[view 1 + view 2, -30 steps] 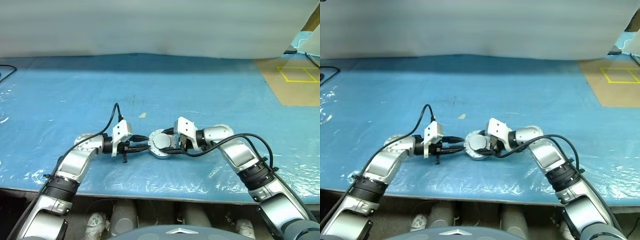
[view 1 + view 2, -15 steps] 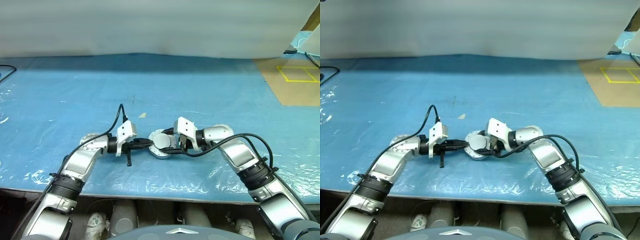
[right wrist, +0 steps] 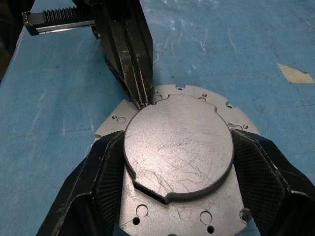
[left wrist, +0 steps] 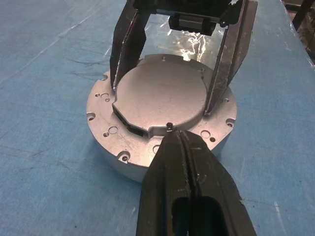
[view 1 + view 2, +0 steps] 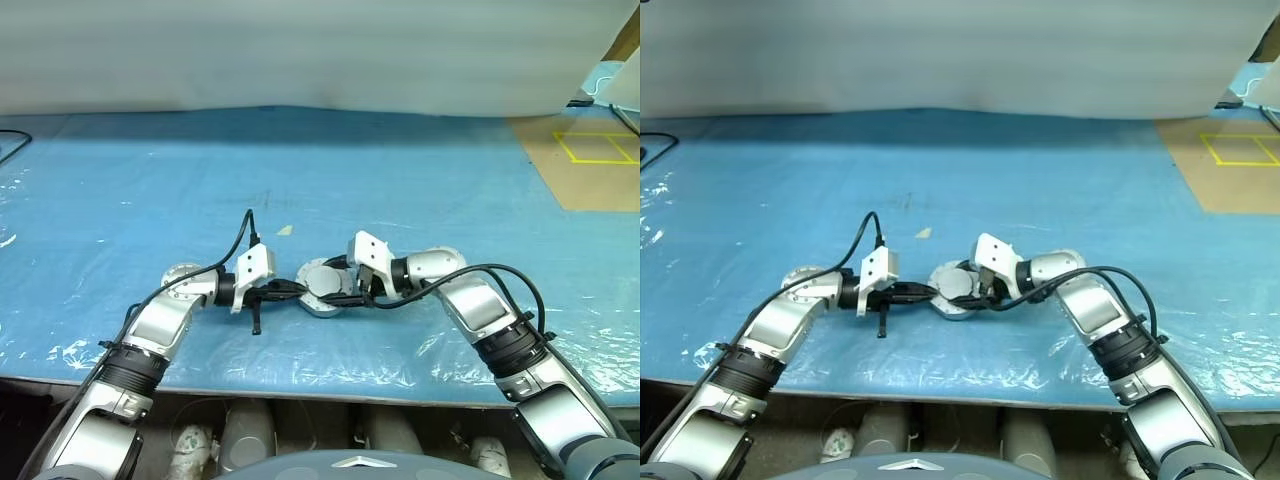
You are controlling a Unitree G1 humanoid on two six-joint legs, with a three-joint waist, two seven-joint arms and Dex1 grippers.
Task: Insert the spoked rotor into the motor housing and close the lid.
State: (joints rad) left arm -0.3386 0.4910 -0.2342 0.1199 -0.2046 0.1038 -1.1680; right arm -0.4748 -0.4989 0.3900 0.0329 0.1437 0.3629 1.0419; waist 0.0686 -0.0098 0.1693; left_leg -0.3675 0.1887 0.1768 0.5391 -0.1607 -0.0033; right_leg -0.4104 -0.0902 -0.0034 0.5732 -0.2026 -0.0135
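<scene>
The motor housing (image 5: 322, 284) lies on the blue table as a thick round grey disc. Its upper face is a flange with small holes (image 4: 123, 147) and a raised flat round plate (image 3: 177, 147). Whether that face is the lid I cannot tell. The spoked rotor is hidden or out of view. My right gripper (image 3: 177, 142) reaches in from the right, with one finger (image 3: 106, 172) against each side of the raised plate. My left gripper (image 4: 179, 135) comes from the left, shut, its tips resting at the plate's rim.
The blue plastic-covered table (image 5: 150, 180) runs wide around the disc, with its front edge just below my arms. A small beige scrap (image 5: 285, 230) lies behind the disc. Brown board with a yellow taped square (image 5: 595, 150) sits at the back right.
My left gripper's fingers have closed and the arm has edged slightly toward the disc. The right gripper and the disc have stayed put.
</scene>
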